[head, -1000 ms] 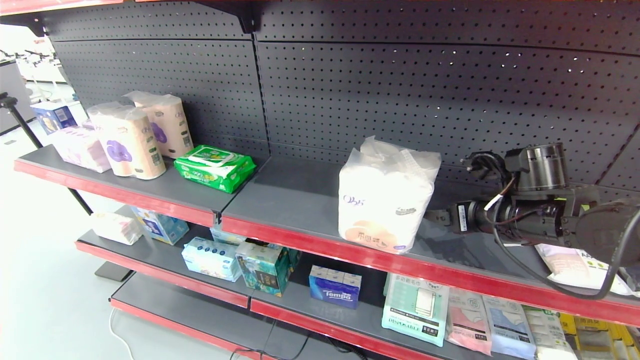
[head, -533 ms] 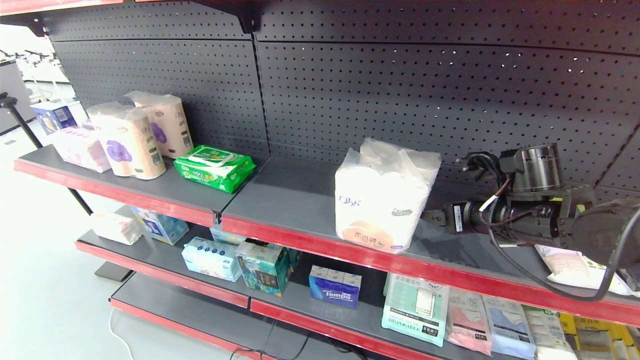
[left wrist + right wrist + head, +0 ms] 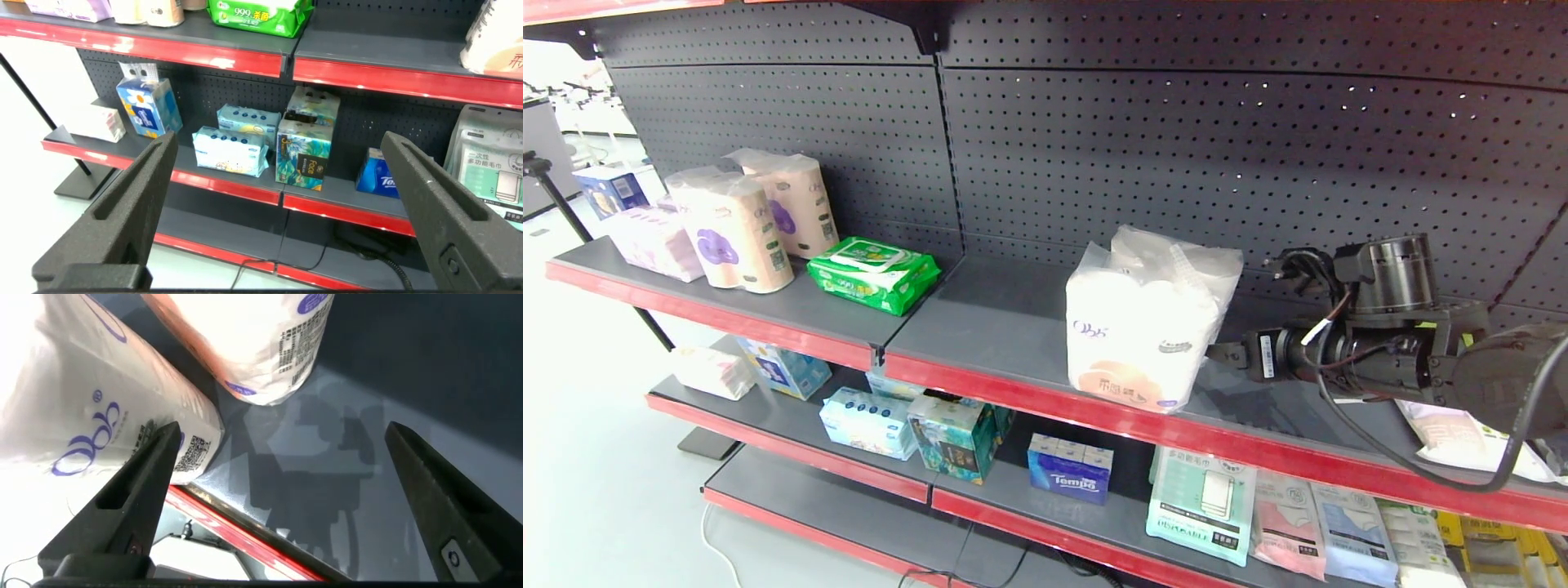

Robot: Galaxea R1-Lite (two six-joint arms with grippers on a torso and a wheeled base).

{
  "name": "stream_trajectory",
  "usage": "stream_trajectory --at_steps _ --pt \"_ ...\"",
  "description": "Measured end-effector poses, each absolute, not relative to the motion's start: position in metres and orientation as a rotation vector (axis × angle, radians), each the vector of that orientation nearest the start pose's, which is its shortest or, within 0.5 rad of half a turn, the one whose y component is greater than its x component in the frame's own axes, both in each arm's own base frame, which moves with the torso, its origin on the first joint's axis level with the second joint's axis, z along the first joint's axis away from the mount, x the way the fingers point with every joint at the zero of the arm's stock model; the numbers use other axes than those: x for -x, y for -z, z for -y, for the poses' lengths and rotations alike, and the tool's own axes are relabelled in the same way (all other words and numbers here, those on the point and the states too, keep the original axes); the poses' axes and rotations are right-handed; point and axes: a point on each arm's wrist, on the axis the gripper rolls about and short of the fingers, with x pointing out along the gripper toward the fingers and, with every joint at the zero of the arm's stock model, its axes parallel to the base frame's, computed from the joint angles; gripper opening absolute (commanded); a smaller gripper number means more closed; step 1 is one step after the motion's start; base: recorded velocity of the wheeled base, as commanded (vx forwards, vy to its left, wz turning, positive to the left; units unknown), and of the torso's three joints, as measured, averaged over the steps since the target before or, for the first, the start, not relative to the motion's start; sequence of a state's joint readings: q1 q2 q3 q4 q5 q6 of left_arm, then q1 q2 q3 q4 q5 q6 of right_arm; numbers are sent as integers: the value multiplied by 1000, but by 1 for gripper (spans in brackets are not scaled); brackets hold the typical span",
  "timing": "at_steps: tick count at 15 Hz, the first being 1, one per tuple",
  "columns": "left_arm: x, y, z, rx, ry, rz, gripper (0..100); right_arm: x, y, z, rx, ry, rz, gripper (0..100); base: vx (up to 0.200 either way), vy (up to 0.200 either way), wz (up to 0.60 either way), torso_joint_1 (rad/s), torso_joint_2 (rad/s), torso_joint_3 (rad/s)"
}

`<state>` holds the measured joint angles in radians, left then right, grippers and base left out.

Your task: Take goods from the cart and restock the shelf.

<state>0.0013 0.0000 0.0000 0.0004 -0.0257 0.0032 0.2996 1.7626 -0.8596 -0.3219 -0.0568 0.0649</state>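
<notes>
1. Black pegboard [image 3: 1176, 147] backs a store shelf [image 3: 1005, 318] with red front edging. On its grey top board stands the white toilet paper pack [image 3: 1143, 318], upright and right at the front lip.
2. We see the right jaws just to the right of that pack, level with its lower half, spread wide and holding nothing. We cannot tell whether a tip touches the wrapper.
3. From the right wrist view, the pack [image 3: 98, 416] lies to one side of the spread jaws, not between them.
4. We find the left jaws released and empty as well, lower than the pack and out in front of the shelf's lower boards.
5. Well to the left of the pack lies a green wet wipes packet [image 3: 874, 273]. Farther left stand two tall paper roll packs [image 3: 731, 229].
6. Below the pack, one board down, sits a blue pocket tissue block [image 3: 1070, 467].
7. To the right of the pack, partly behind the right arm, a flat pale pouch [image 3: 1462, 433] lies on the same board.
</notes>
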Motion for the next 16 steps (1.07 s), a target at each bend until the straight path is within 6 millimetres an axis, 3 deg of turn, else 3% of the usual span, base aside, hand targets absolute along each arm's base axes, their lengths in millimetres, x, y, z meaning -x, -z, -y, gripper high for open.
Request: stream_trajectory --at_steps 9,12,16 --pt "23 -76 1 -3 25 0 100 -295 -155 -56 44 -131 -559 100 0 0 0 0 0 0" --pt "23 -76 1 -3 24 0 100 -277 -165 -30 115 -86 -530 100 0 0 0 0 0 0" --pt "23 -75 1 -3 25 0 100 -236 -186 -6 136 -31 -446 100 0 0 0 0 0 0"
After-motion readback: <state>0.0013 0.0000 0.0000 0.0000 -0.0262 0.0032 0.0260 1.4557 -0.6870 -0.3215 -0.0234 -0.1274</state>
